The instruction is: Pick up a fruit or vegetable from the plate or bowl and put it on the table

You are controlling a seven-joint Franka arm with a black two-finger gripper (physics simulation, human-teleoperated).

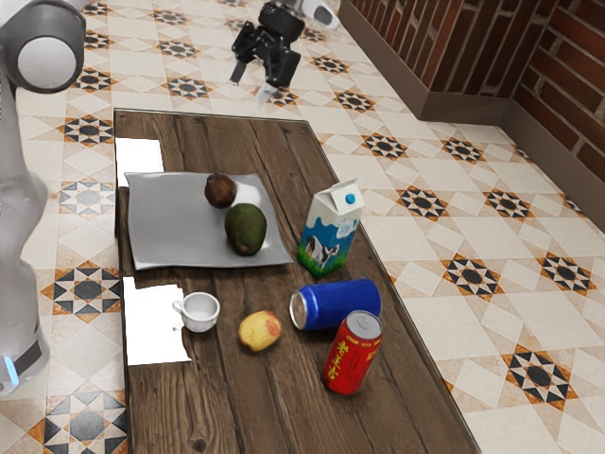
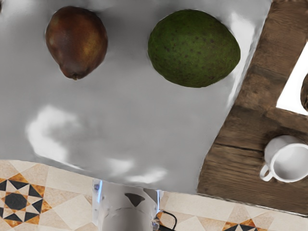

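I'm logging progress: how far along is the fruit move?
Possibly done: a yellow fruit lies on the table, though its origin isn't shown. In hand: nothing; the open claw hangs empty. Otherwise left: taking the avocado or brown fruit off the gray plate.

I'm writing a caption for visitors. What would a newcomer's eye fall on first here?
Probably the red can, upright on the table, and the blue can lying on its side next to it. After those, perhaps the green avocado and the brown fruit, slightly apart on the grey plate.
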